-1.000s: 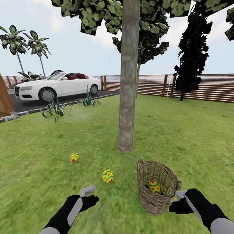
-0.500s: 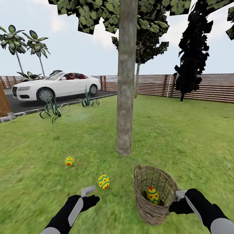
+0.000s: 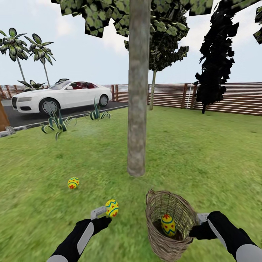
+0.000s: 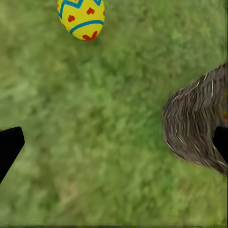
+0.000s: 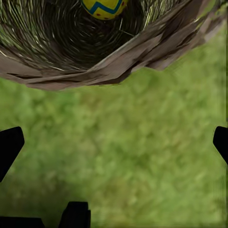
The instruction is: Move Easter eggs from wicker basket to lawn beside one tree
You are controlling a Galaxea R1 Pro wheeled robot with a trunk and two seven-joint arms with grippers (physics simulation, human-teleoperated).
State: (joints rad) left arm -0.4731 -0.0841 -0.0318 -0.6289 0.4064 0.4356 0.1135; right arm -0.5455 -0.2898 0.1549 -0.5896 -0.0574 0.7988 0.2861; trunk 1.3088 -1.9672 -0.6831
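Head view: lawn (image 3: pixel 218 160) wide and green, tree (image 3: pixel 137 109) rising from it straight ahead. Wicker basket (image 3: pixel 171 225) in the foreground, tipped toward the camera — one egg (image 3: pixel 168 225) inside. Two eggs out on the grass: far egg (image 3: pixel 73 182) off to the trunk's left, near egg (image 3: pixel 111 208) just past the left gripper (image 3: pixel 99 214). One-third done by the look of it; two eggs to be lifted and set in the basket. Right gripper (image 3: pixel 201 220) just beside the basket's rim, egg beyond the wall. Both grippers spread wide in the wrist views — nothing held.
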